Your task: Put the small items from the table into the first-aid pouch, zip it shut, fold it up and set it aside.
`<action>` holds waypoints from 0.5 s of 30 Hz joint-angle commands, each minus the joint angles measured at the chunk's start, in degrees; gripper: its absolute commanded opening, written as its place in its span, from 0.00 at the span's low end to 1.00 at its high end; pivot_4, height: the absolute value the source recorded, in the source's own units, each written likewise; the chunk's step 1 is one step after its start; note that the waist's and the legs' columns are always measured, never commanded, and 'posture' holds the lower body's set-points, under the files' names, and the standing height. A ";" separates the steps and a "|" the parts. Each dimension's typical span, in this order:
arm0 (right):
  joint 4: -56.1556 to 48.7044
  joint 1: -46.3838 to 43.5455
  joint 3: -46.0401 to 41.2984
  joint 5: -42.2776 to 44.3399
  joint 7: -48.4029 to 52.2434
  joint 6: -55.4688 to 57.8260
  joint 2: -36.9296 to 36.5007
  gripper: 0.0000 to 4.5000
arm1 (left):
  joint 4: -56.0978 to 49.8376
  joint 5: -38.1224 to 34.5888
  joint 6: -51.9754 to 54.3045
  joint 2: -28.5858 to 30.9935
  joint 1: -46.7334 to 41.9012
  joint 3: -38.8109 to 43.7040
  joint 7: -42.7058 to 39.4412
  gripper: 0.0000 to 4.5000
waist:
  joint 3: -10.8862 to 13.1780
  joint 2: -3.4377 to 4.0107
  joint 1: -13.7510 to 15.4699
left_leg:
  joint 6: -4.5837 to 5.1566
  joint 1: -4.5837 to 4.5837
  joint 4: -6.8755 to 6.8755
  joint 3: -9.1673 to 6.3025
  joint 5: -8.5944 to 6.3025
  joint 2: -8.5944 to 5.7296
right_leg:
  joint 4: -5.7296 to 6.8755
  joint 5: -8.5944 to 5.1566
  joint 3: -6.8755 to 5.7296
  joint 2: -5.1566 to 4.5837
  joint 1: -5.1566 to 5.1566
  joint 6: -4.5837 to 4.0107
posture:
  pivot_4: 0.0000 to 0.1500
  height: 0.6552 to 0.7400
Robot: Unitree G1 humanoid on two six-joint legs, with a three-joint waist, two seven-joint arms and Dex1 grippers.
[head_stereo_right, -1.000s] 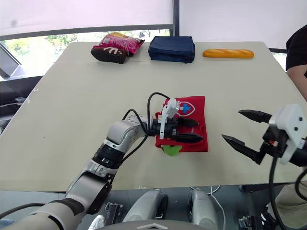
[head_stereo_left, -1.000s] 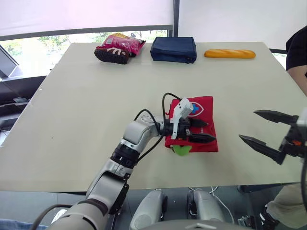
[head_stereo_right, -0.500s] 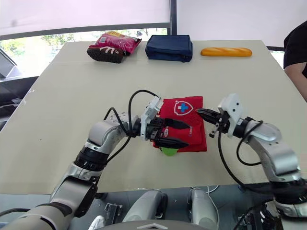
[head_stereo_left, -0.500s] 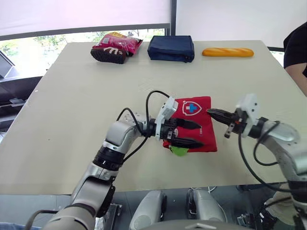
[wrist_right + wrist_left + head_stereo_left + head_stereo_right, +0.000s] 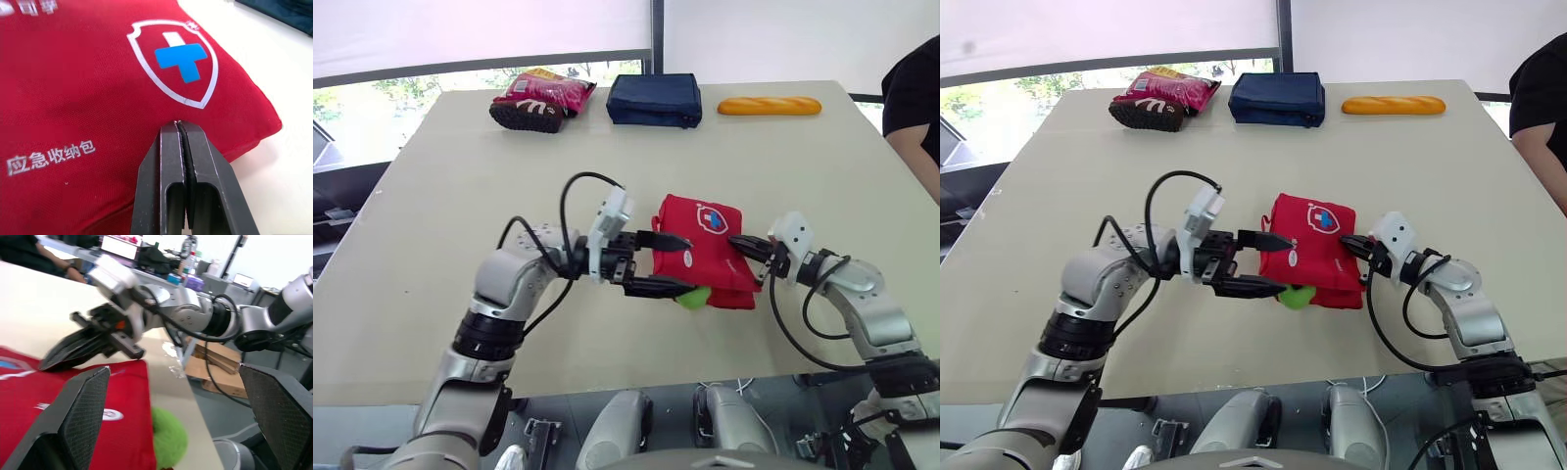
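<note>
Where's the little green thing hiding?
In the head views, the green thing peeks out at the near-left corner of the red pouch, just beyond the left gripper.

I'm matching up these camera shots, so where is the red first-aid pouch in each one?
Left eye view: pouch in the centre, between left gripper and right gripper.
Right eye view: pouch in the same spot.
Left wrist view: pouch beneath the right gripper's tip.
Right wrist view: pouch just beyond the shut fingertips.
Shared landmark: the right gripper at the pouch's edge.
</note>
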 commanded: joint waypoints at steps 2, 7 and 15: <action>-7.36 0.88 -5.49 7.09 -0.43 5.51 -0.26 0.01 | -2.96 -0.71 -2.74 4.40 1.33 5.19 -0.53 1.00 | 0.04 0.04 0.23 | 0.00 -0.02 0.00 0.00 0.00 -0.01 | -0.01 0.00 0.00 -0.01 -0.02 0.00 | 1.00 0.99; -12.20 2.35 -10.23 18.27 -2.29 22.38 -1.96 0.37 | -2.27 -0.38 -6.28 10.94 3.23 11.25 -1.57 1.00 | 0.07 0.04 0.39 | 0.02 -0.04 -0.02 -0.01 -0.01 -0.01 | -0.03 0.00 0.00 -0.04 -0.01 0.00 | 1.00 0.99; -12.10 1.27 -7.76 23.21 -4.77 39.90 -4.95 0.98 | -2.26 -1.16 -7.90 15.02 4.31 15.29 -1.52 1.00 | 0.10 0.08 0.40 | 0.10 -0.07 -0.03 -0.01 -0.06 -0.02 | -0.06 0.00 -0.03 -0.07 -0.03 0.00 | 1.00 0.99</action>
